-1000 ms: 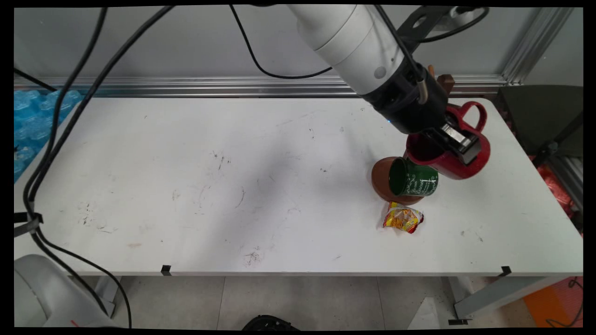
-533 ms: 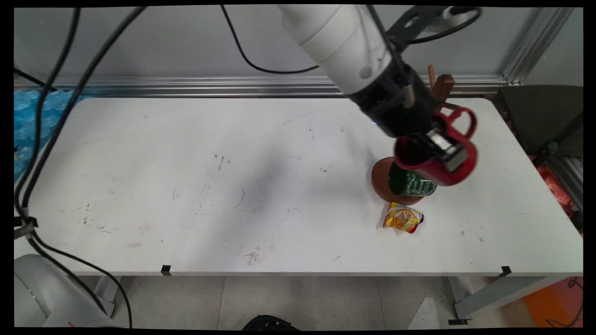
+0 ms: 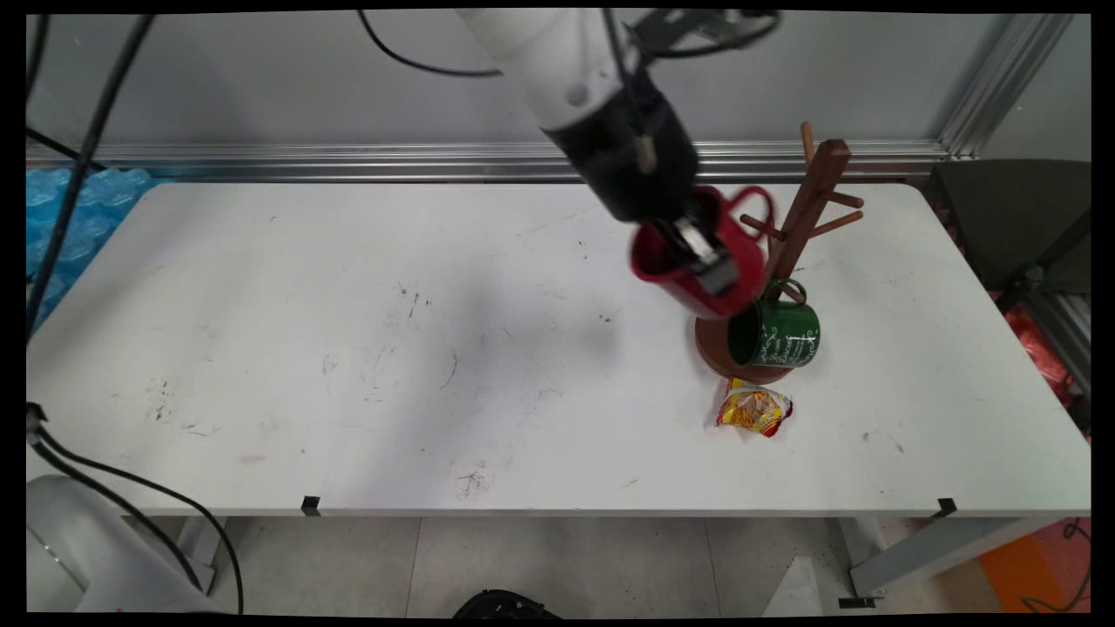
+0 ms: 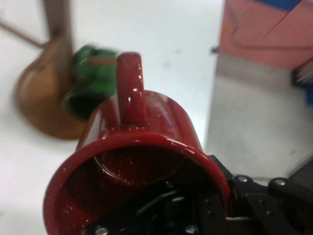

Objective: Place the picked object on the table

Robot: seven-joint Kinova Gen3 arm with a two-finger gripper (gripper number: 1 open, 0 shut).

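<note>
Red mug [image 3: 697,261] in gripper [image 3: 701,257], scuffed white table [image 3: 392,348], grey wall [image 3: 261,78]

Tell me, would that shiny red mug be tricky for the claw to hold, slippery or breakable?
Probably somewhat slippery: the red mug has a glossy glazed surface with bright highlights. It looks rigid and ceramic-like, so likely breakable if dropped onto the table. The gripper pinches only its rim wall, one finger inside, so the mug hangs tilted and might swing or slip.
</note>
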